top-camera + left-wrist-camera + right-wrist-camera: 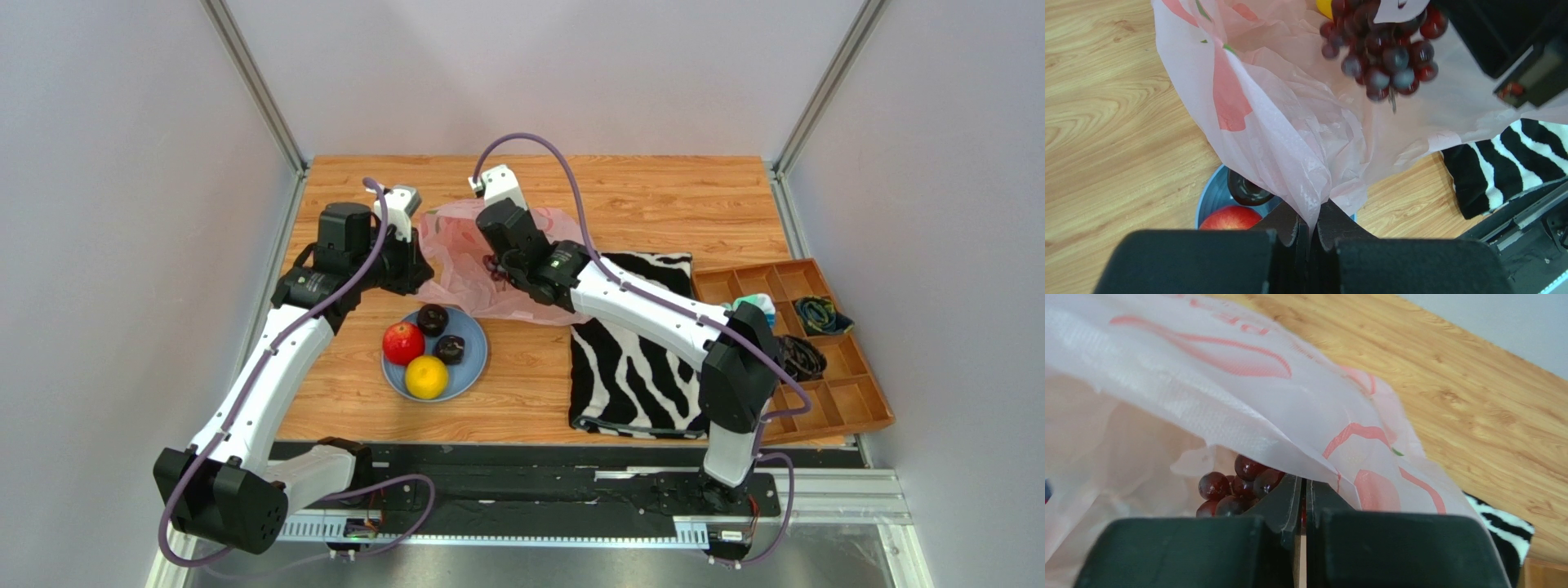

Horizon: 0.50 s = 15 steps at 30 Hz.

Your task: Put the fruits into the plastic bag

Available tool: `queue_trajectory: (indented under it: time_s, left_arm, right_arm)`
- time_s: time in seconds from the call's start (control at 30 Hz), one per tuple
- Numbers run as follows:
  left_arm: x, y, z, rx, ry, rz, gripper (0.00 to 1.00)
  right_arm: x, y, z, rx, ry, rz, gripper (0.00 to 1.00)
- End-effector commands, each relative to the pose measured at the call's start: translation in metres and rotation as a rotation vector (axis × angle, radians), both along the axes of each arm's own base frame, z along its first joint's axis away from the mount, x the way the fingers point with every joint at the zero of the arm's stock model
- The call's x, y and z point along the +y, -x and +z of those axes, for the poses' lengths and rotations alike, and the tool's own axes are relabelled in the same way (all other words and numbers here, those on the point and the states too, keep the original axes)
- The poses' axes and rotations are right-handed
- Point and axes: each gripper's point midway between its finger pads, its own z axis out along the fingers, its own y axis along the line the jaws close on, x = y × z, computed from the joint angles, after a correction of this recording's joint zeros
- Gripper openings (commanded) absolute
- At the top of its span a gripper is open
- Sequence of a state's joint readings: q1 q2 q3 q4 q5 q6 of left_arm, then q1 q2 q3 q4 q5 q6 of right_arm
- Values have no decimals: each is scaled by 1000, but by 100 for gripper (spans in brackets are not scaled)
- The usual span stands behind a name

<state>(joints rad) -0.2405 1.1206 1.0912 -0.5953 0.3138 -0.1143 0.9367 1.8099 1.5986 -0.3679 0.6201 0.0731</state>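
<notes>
The pink plastic bag (460,263) lies on the wood behind the blue plate (472,368). My left gripper (417,267) is shut on the bag's edge (1313,223) and holds it up. My right gripper (501,267) is shut on the dark grape bunch (1379,52) and holds it in the bag's mouth, with the grapes (1235,487) beside its fingers (1287,499). The red apple (402,343), yellow citrus (426,376) and two dark plums (432,320) (450,349) sit on the plate. A yellow-orange bit (1324,7) shows inside the bag; I cannot tell which fruit it is.
A zebra-striped cloth (632,355) lies right of the plate, under the right arm. An orange compartment tray (846,392) with small items stands at the right edge. Grey walls close the table at the back and sides.
</notes>
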Motion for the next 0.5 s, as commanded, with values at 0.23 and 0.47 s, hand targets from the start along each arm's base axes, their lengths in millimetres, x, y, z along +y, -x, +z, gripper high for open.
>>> queue_trajectory:
  time_s: [0.23, 0.47]
  left_arm:
    - [-5, -1, 17, -39, 38, -17, 0]
    - [-6, -1, 15, -30, 41, -21, 0]
  right_arm:
    - [7, -56, 16, -107, -17, -134, 0]
    - [26, -63, -16, -49, -28, -114, 0]
